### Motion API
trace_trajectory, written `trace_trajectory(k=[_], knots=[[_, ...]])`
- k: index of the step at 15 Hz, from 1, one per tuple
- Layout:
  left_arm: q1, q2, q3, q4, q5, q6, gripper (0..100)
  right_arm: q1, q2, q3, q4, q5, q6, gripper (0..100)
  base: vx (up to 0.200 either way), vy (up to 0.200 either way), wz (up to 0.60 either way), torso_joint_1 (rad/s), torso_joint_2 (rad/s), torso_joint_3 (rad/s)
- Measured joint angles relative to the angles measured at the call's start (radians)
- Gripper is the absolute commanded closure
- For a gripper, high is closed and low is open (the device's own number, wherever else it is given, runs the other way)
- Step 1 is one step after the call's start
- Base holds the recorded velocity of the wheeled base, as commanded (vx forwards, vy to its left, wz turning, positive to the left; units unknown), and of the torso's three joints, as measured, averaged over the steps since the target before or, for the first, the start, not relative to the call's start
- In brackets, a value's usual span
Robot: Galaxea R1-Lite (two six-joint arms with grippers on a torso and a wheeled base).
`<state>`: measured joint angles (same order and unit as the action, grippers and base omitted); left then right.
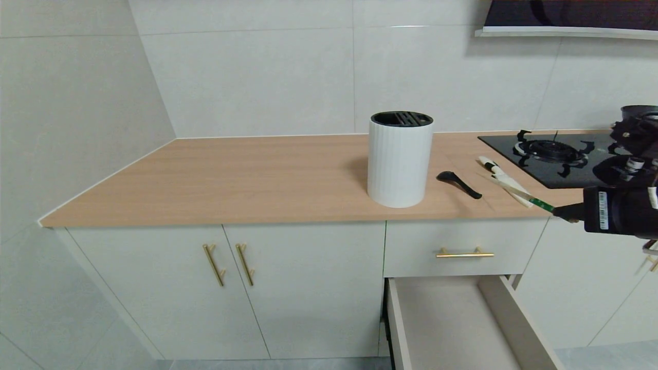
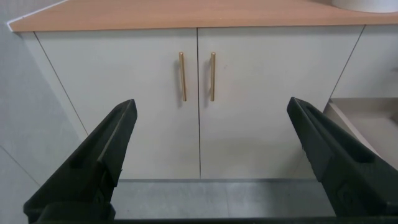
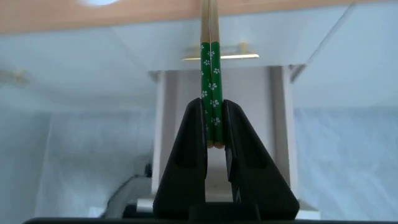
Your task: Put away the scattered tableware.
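A pair of wooden chopsticks with green patterned ends (image 1: 541,203) (image 3: 211,74) is clamped in my right gripper (image 1: 565,211) (image 3: 212,107), which is shut on it at the counter's front edge, right of centre. The chopsticks' far ends reach over the counter beside a white utensil (image 1: 501,178). A black spoon (image 1: 459,184) lies just left of that. A white ribbed holder with a black slotted top (image 1: 400,160) stands upright mid-counter. My left gripper (image 2: 211,162) hangs open, low in front of the cabinet doors (image 2: 199,93).
Below the counter an open drawer (image 1: 447,318) (image 3: 217,87) sticks out, with a shut drawer and its gold handle (image 1: 465,253) above it. A black gas hob (image 1: 552,153) takes up the counter's right end. The left counter (image 1: 231,174) is bare wood.
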<state>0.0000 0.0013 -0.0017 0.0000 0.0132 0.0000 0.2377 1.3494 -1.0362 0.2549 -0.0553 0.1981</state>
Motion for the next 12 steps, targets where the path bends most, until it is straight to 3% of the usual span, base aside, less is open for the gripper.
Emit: trace_trajectory(k=[4,12], knots=[[0.000,0.000,0.000,0.000,0.000,0.000,0,0.002,-0.125,0.058,0.018,0.125,-0.093,100,0.000,0.000,0.00,0.000,0.00,0.000],[0.000,0.000,0.000,0.000,0.000,0.000,0,0.064,-0.158,0.136,0.011,0.163,-0.176,100,0.000,0.000,0.00,0.000,0.00,0.000]])
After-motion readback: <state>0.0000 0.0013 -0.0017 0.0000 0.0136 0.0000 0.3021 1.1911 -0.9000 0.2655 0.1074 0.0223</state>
